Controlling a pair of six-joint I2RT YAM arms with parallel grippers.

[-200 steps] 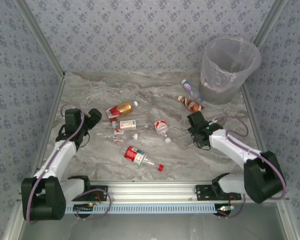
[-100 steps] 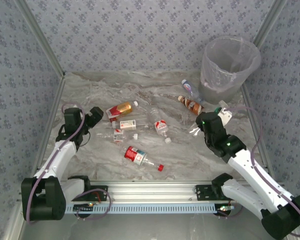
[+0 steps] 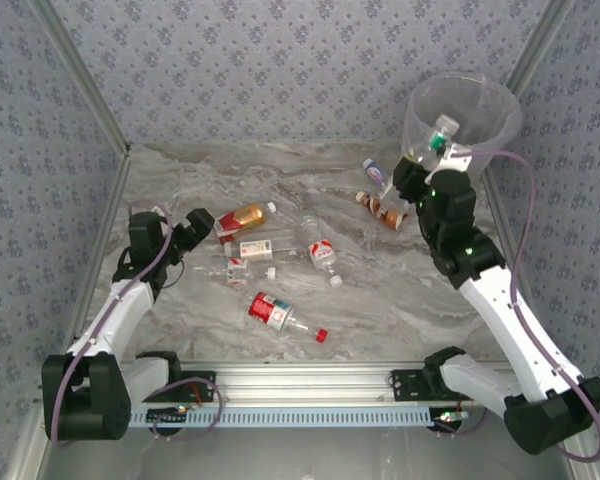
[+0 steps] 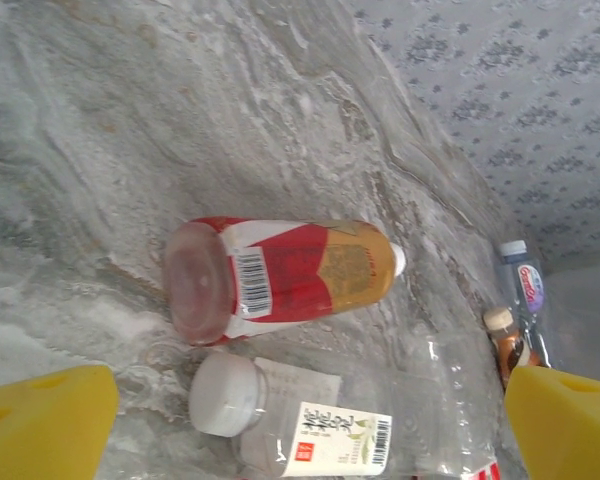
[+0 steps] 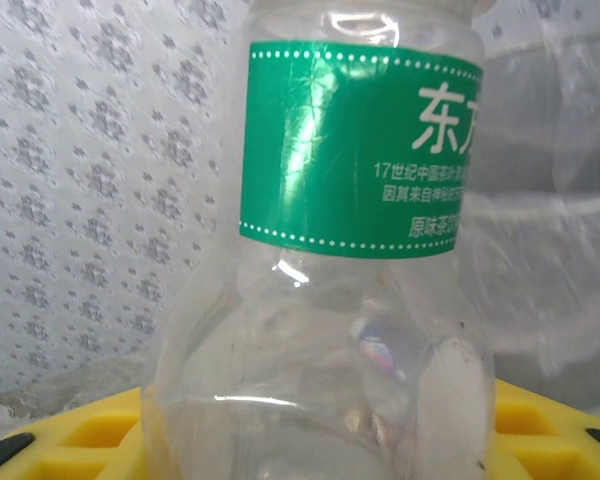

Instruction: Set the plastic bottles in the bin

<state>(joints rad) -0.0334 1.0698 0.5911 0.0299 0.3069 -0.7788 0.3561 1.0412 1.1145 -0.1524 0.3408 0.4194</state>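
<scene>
Right gripper [image 3: 438,148] is closed on a clear bottle with a green label [image 3: 443,127] and holds it raised at the near left side of the bin [image 3: 485,100]. In the top external view only the bottle's cap end falls within the outline of the bin's mouth. The right wrist view shows this bottle [image 5: 350,250] seated between the yellow fingers [image 5: 90,430], with the crinkled clear liner [image 5: 565,200] behind it.

Left gripper [image 3: 192,235] is spread wide, holds nothing, and sits low over the marble-pattern table [image 3: 400,300]. It faces an amber bottle with a red label [image 3: 242,217], close to it but not touching. In the left wrist view, the yellow fingertips [image 4: 40,425] sit at the two lower corners, with the amber bottle [image 4: 280,280] lying on its side ahead. A clear bottle with a white cap [image 4: 290,425] lies just beside it.

Remaining bottles lie on the table:
- a large clear bottle [image 3: 318,243] near the centre;
- a red-labelled bottle with a red cap [image 3: 280,314] nearer the arm bases;
- a brown bottle [image 3: 383,209] and a blue-labelled bottle [image 3: 378,174], both near the bin's base.
</scene>
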